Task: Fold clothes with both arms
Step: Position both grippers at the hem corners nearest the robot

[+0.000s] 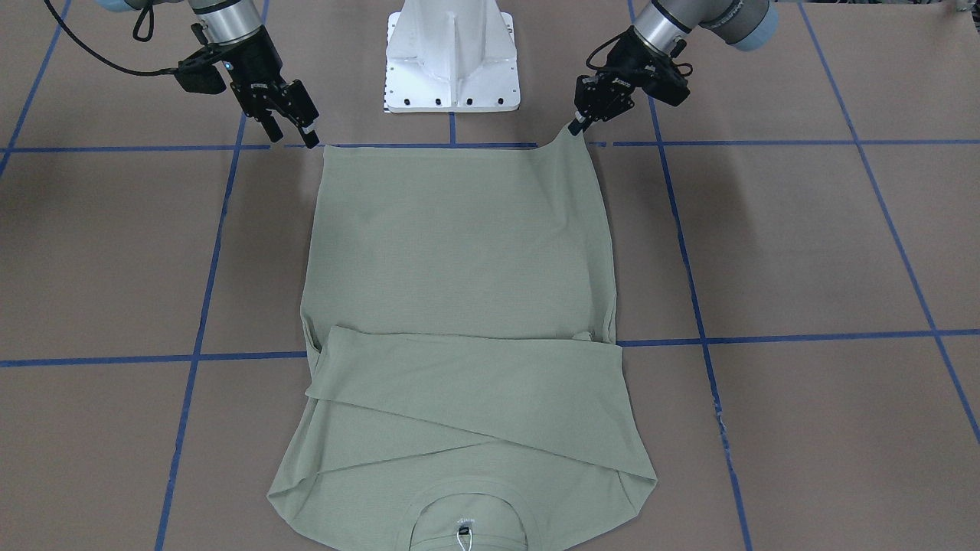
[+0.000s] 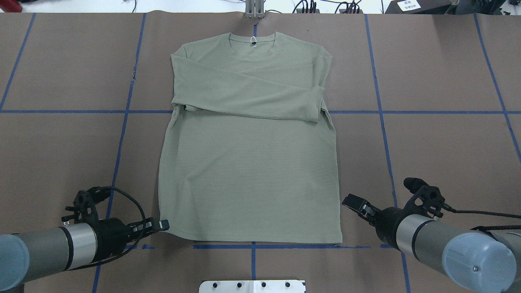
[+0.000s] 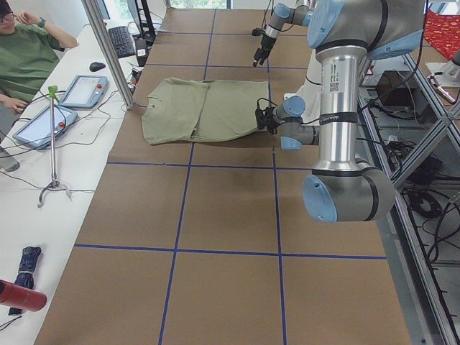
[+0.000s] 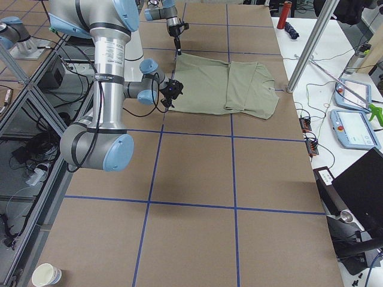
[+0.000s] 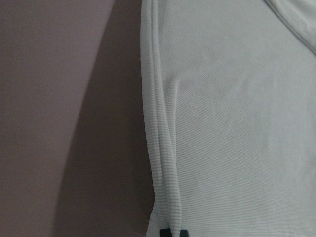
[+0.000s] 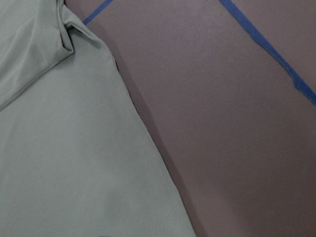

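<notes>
The pale green long-sleeved shirt (image 1: 459, 252) (image 2: 248, 162) lies flat on the brown table, collar (image 2: 252, 40) at the far side, both sleeves folded across the chest. My left gripper (image 1: 576, 125) (image 2: 163, 224) is shut on the hem corner nearest it and holds that corner slightly off the table; in the left wrist view the shirt's side edge (image 5: 158, 123) runs down to the fingertips. My right gripper (image 1: 291, 138) (image 2: 356, 205) is open beside the other hem corner, with nothing between its fingers. The right wrist view shows only the shirt's edge (image 6: 59, 163) and bare table.
The white pedestal base (image 1: 452, 61) stands between the arms at the near edge. Blue tape lines (image 2: 122, 134) cross the table. Beyond the far edge are a metal pole (image 3: 108, 50), tablets (image 3: 83, 90) and a seated person (image 3: 25, 57). A paper cup (image 4: 46, 275) sits on the table.
</notes>
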